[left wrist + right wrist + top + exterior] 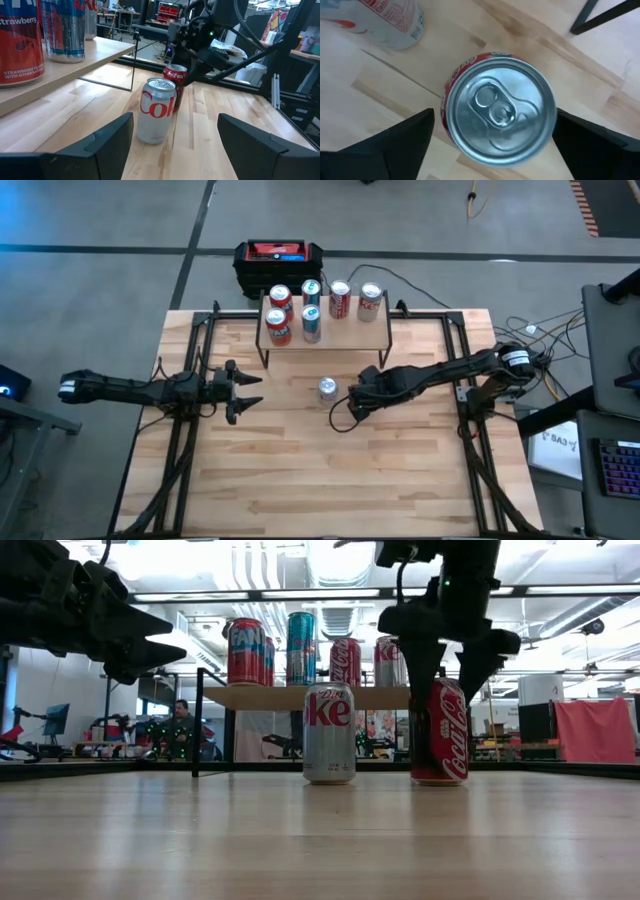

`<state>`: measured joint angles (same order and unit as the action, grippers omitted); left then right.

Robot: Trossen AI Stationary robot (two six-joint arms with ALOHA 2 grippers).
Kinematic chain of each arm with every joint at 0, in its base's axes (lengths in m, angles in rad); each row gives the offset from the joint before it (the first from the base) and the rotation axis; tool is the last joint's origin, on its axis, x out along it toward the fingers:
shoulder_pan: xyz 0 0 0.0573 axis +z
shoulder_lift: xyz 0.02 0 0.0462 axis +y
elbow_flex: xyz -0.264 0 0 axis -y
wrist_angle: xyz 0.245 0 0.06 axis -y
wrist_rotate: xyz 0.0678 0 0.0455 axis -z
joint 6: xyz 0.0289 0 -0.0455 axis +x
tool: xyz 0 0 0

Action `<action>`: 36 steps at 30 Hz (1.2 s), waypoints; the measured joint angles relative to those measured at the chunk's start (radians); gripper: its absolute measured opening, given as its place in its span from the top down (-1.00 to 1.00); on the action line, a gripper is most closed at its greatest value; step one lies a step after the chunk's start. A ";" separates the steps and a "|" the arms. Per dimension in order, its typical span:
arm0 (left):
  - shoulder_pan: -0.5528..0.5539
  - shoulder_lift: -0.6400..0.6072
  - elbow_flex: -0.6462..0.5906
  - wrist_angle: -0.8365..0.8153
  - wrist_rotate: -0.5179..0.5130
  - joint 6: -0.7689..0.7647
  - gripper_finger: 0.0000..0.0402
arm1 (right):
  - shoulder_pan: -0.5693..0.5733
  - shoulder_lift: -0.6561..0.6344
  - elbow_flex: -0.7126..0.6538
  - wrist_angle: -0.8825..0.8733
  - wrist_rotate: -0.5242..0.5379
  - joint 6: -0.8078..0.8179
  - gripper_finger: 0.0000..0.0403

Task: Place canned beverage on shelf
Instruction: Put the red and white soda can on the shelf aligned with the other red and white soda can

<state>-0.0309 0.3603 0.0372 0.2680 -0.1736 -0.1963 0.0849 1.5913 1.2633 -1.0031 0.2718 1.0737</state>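
Wooden tabletop (300,470) seen from above, filling the middle of the frame. Shelf (345,332) at upper centre, light wooden board on thin black legs, carrying six upright cans (312,293). Just below the shelf, near the frame's centre, a silver Diet Coke can (327,389) standing upright on the tabletop. Just right of it, a red Coca-Cola can (440,732), upright on the tabletop, hidden from above by the right gripper (356,406). Right gripper directly over that red can, jaws spread wide on either side of its top, not clenched. Left gripper (248,390) at centre left, raised above the tabletop, jaws released, empty, well apart from both cans.
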 joint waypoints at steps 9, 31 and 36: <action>0.000 0.000 0.000 0.000 0.000 0.000 -0.37 | 0.000 0.000 -0.049 0.095 0.028 -0.037 -0.42; 0.000 0.000 0.000 0.000 0.000 0.000 -0.37 | 0.016 -0.141 -0.043 0.081 0.014 0.185 -0.42; 0.000 0.000 0.000 0.000 0.000 0.000 -0.37 | 0.016 -0.183 -0.013 0.041 0.017 0.180 -0.42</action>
<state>-0.0308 0.3606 0.0372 0.2684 -0.1736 -0.1963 0.1009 1.4085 1.2503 -0.9624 0.2890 1.2532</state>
